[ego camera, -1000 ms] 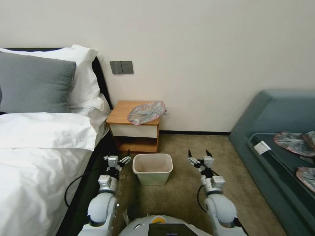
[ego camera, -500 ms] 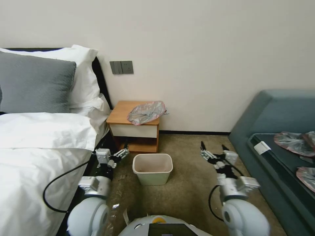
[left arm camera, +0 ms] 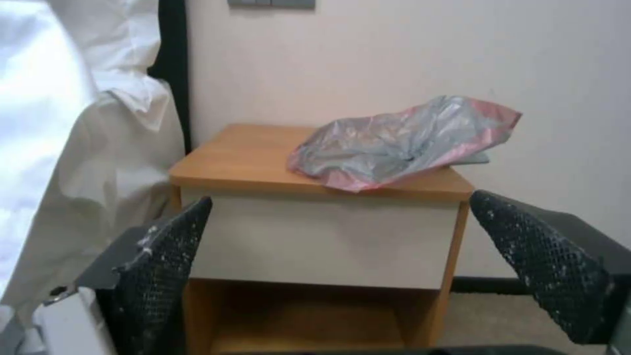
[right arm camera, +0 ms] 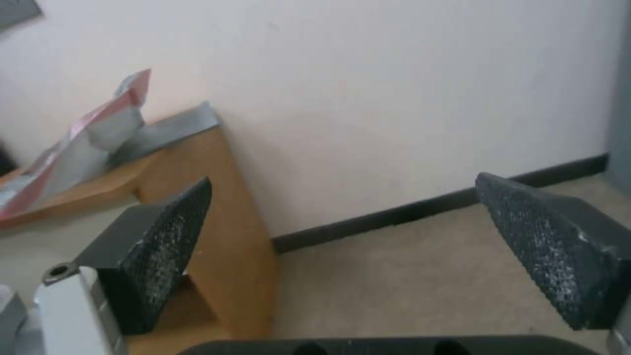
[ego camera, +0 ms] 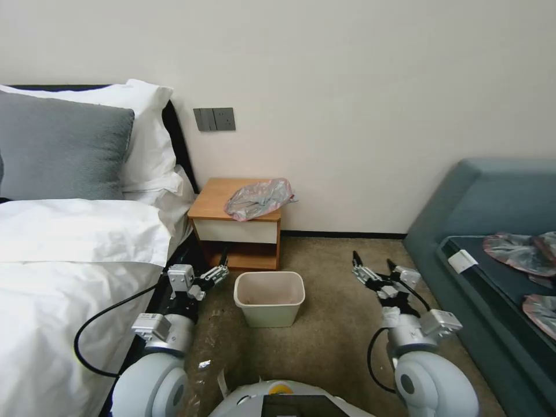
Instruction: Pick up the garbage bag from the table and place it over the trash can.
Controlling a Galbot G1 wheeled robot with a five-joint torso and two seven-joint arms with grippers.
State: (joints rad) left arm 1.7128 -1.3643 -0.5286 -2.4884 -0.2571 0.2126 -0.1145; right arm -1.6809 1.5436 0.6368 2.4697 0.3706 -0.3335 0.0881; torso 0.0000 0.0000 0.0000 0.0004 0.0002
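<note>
The crumpled silvery-grey garbage bag [ego camera: 258, 198] with pink edges lies on the right half of the wooden table [ego camera: 215, 200] against the wall. In the left wrist view the garbage bag [left arm camera: 402, 142] rests on the table [left arm camera: 243, 160] beyond my open fingers. The beige trash can [ego camera: 270, 297] stands on the carpet in front of the table. My left gripper [ego camera: 205, 271] hangs open, left of the trash can, near the bed. My right gripper [ego camera: 372, 266] is open over the carpet to the can's right. The right wrist view catches the garbage bag [right arm camera: 86, 143] at the table's corner.
A bed with white sheets [ego camera: 69, 260] and pillows runs along the left. A dark teal sofa [ego camera: 492, 231] with flatter grey-pink bags [ego camera: 518, 252] stands on the right. Open carpet [ego camera: 330, 330] lies around the can. A black cable [ego camera: 98, 324] loops beside my left arm.
Both arms have risen, still on either side of the trash can. The bag, table and can are unmoved.
</note>
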